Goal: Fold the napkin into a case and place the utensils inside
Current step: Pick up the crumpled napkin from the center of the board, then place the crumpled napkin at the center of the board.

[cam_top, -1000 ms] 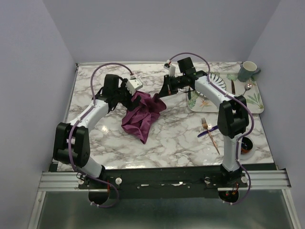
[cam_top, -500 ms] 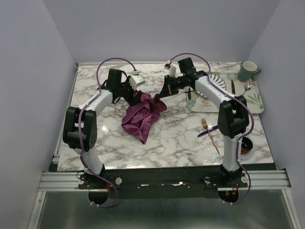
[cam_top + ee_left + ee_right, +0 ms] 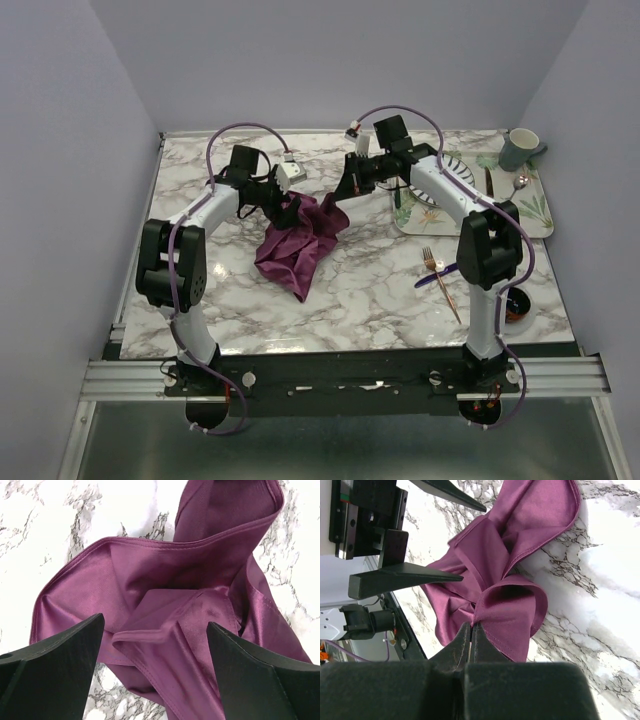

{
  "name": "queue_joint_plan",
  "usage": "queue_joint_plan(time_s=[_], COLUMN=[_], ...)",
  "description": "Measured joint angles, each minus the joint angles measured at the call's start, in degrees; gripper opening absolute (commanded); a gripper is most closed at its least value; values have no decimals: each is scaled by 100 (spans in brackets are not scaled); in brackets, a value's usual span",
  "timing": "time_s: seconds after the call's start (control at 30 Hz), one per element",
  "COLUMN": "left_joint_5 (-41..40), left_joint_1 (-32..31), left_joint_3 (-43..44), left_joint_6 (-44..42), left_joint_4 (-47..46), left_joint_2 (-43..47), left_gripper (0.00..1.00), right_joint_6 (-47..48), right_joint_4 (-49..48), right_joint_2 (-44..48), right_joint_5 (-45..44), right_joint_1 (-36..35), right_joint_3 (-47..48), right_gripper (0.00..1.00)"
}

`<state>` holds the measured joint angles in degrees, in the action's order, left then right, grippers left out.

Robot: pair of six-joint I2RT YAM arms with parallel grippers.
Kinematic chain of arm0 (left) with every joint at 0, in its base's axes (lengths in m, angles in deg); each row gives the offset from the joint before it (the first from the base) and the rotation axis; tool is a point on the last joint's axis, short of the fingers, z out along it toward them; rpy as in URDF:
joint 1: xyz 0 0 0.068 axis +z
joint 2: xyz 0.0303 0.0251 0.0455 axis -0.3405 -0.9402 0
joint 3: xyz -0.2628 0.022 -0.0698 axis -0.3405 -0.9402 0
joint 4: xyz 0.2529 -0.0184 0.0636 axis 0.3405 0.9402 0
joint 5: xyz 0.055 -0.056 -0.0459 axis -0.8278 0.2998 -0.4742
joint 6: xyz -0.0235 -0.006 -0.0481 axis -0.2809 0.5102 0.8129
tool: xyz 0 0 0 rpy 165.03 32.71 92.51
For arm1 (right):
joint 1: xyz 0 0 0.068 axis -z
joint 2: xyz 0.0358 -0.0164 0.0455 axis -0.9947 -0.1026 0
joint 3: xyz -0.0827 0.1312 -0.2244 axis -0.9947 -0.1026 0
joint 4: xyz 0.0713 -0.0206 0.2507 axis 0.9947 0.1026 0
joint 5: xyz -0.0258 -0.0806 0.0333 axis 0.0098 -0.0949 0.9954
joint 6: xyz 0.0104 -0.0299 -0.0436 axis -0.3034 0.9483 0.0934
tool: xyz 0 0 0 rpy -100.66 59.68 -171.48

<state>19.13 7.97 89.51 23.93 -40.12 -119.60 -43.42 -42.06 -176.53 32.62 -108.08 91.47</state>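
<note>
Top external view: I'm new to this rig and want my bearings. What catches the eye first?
A crumpled plum napkin lies mid-table, one edge pinched by the shut right gripper, while the left gripper hangs open over it. A copper fork and blue knife lie crossed beside the right arm.

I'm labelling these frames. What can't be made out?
Corners of the napkin: buried in its own bunched folds, all views.
Most of the plate: top view, covered by the right arm.
Details of the fork and knife: top view only, too small.
Fingertips of the left gripper: top view, hidden under its wrist.
</note>
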Motion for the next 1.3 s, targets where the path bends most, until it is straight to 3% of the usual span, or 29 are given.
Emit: queue_joint_plan(time_s=[0.1, 0.2, 0.3, 0.33, 0.4, 0.57, 0.8, 0.97, 1.17, 1.23, 1.3], left_joint_5=[72, 138, 155, 162, 133, 31, -13, 114, 490, 507, 431], left_joint_1=[0, 0, 0, 0, 0, 188, 1709, 2651, 3309, 3416, 3386], left_joint_3=[2, 46, 188, 225, 304, 855, 2778, 3445, 2428, 1624, 267], left_joint_6=[-142, -269, -328, -306, -293, 223, 1366, 1480, 774, 260, -409], left_joint_4=[61, 153, 212, 243, 249, 463, 739, 1349, 2103, 2238, 2476], left_joint_2=[0, -50, -225, -282, -400, -553, -374, 411, 2243, 2931, 3936], left_gripper=[98, 85, 46, 19, 0, 0, 0, 0, 0, 0, 0], right_joint_6=[7, 28, 42, 42, 42, 44, 48, 155, 289, 319, 348], right_joint_4=[2, 22, 28, 33, 52, 155, 101, 24, -24, -52, -72], right_joint_2=[0, 0, 0, 0, 0, -98, -286, -177, 476, 748, 1108], right_joint_5=[2, 2, 4, 4, 7, -2, -341, -629, -756, -761, -754], right_joint_1=[0, 4, 4, 4, 4, 4, 4, 7, 85, 111, 166], right_joint_3=[0, 0, 0, 0, 24, 483, 1810, 2026, 1266, 868, 308], right_gripper=[1, 1, 1, 1, 1, 1, 1, 1, 1, 1, 1])
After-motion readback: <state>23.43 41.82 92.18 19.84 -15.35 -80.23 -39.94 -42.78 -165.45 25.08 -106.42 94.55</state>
